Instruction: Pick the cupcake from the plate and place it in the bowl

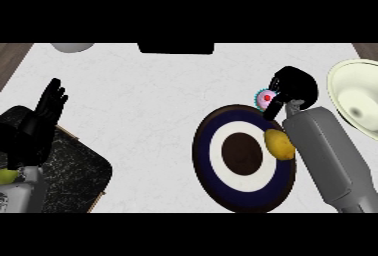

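The cupcake [263, 97], pink-topped with a teal wrapper, is held just above the far rim of the plate [214, 170], a dark blue plate with a white ring and dark centre. My right hand [294, 85] is curled round the cupcake and hides only its right edge. The cream bowl [347, 80] lies at the right edge, a short way right of that hand. My left hand [49, 102] rests open at the left with its fingers up, away from everything.
A yellow potato-like item [279, 144] lies on the plate's right side beside my right forearm. A dark speckled board [74, 172] sits at lower left. A white round object [71, 47] and a black object [176, 48] stand at the far edge.
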